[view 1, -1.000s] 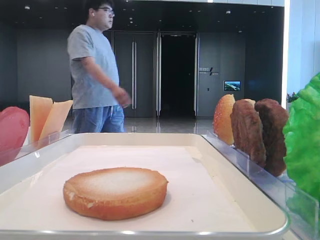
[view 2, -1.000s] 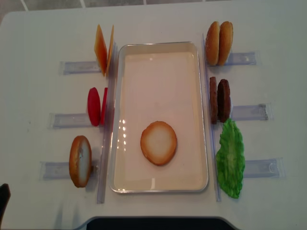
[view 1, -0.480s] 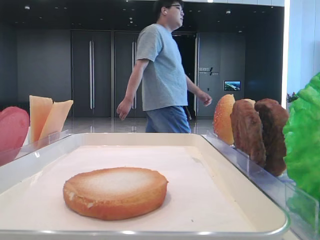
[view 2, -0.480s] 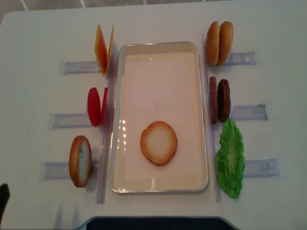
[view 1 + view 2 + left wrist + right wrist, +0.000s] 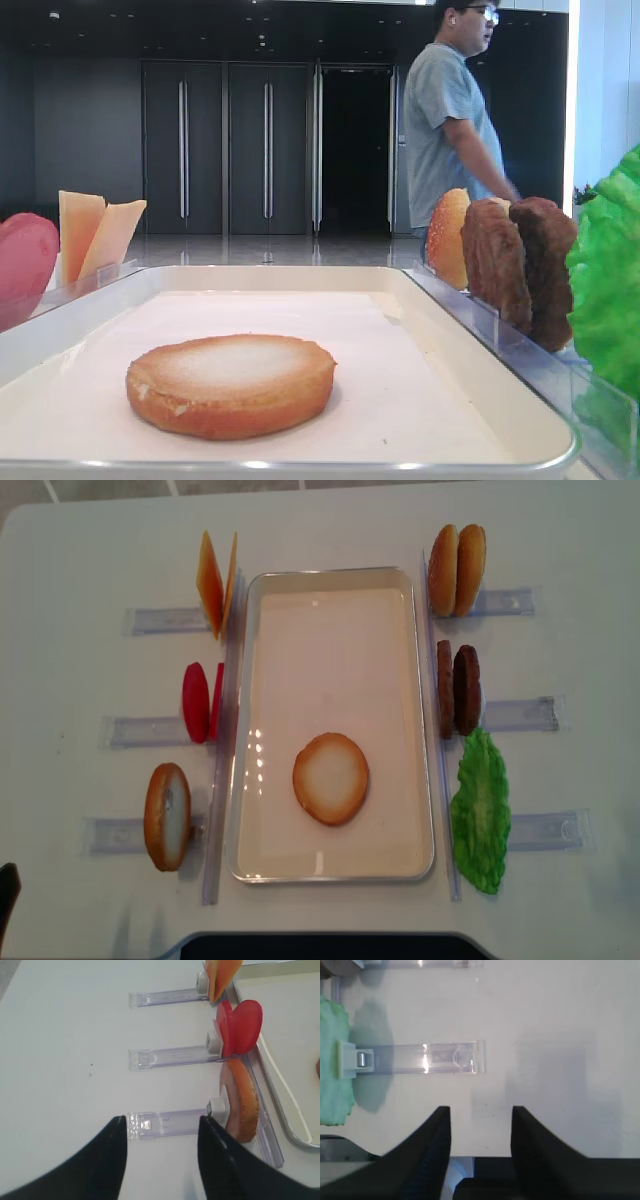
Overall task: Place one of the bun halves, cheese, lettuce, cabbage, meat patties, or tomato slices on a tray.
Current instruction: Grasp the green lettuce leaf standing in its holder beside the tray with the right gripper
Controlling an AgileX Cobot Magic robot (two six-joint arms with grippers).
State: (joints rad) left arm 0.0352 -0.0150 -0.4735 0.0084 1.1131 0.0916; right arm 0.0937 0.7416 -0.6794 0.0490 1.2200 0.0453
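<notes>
**One bun half down flat on the tray, both arms hanging back**

Here is the tray (image 5: 335,865), its long axis running away from the robot, and on its white liner lies a single bun half (image 5: 331,778), flat, pale toasted face up, sitting in the near half of the tray and clear of the rim. Nothing else is in there with it.

Along the left side, clear racks (image 5: 127,834) hold things on edge: cheese (image 5: 217,583) at the far end, two slices leaning in a narrow V; tomato slices (image 5: 201,702) in the middle, upright, faces turned sideways; another bun half (image 5: 167,816) nearest, upright on its rim.

On the right, two more bun halves (image 5: 457,570) stand side by side at the far end, meat patties (image 5: 459,689) upright in front of them in the middle rack, and the lettuce (image 5: 481,812) nearest, its length running along the tray's side.

The right end effector (image 5: 480,1135) hovers over bare surface (image 5: 80,560), jaws spread, nothing between them, the lettuce off to its side. The left end effector (image 5: 161,1147) is spread as well, empty, above the rack of the near upright bun half.

A man (image 5: 450,120) in a grey shirt stands in the background.
</notes>
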